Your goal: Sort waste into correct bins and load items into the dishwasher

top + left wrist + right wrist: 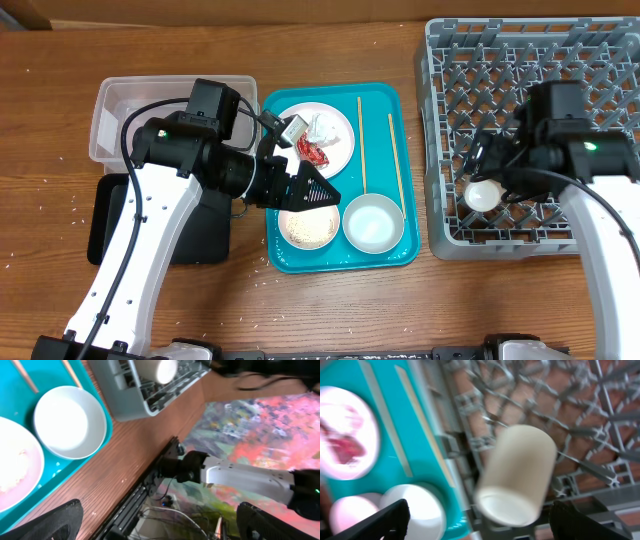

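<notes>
My left gripper (318,192) is open and empty, hovering over the teal tray above a white plate with rice grains (305,228); its fingers spread wide in the left wrist view (160,522). A white bowl (370,222) sits beside that plate and shows in the left wrist view (70,422). A further plate (335,140) holds the red wrapper (313,151) and white paper wad (325,126). Two chopsticks (362,145) lie on the tray. My right gripper (485,522) is open above a white cup (517,475) lying in the grey rack (590,60).
The teal tray (385,255) sits mid-table. The clear tub (170,115) stands at the back left, with the black tray (105,215) in front of it, partly under my left arm. Rice grains are scattered on the wooden table around the tray.
</notes>
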Available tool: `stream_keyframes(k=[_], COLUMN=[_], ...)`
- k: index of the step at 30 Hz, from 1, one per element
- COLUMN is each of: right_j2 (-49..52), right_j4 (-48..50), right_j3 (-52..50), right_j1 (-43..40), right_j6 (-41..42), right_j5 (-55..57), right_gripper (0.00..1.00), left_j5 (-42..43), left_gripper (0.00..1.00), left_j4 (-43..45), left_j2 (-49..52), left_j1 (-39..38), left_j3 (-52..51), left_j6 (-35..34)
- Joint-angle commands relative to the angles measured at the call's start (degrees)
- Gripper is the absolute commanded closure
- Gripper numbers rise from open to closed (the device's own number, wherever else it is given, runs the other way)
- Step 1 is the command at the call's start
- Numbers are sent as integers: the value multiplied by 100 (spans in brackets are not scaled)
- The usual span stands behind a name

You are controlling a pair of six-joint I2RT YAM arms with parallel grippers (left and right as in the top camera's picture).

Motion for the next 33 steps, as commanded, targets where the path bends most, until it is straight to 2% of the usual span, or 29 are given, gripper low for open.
stream_keyframes(k=[1,3,4,5,6,8,11,18,22,28,33], right_j2=[-570,-756,-804,-813,-807,-732,-590,-181,264,743,780], right_j4=[-17,-55,-131,-238,-363,-616,-802,-791,-881,-1034,-212], right_j3=[350,350,348,348,345,286,85,-437,-664,-890,-1189], right_j1=[-39,-37,-39,-39,-37,-37,-39,-44,-50,-48,-50], right_j6=[-31,-31,-33,-33,-33,-33,74,693,1178,1174,1174], right_j5=[-514,-586,-579,-568,-568,-560,-151,706,1246,1246,1255], right_gripper=[9,16,24,40,47,52,69,74,96,96,96], left_j5=[-321,-354,-354,-354,-376,-505,-643,-645,-645,-651,-743], left_gripper=[1,1,1,1,1,1,1,1,0,0,0], left_j4=[4,26,31,33,31,31,24,-17,-15,-9,0], left_j2=[-24,-24,-24,-24,-24,-24,-24,-24,-24,-24,-24], left_j1=[-37,-37,-37,-37,-37,-37,-37,-37,-37,-37,-37], left_j3=[28,28,28,28,28,28,28,28,28,28,28], left_j6=[-116,-164,-164,-162,-162,-166,-208,-205,-203,-199,-186])
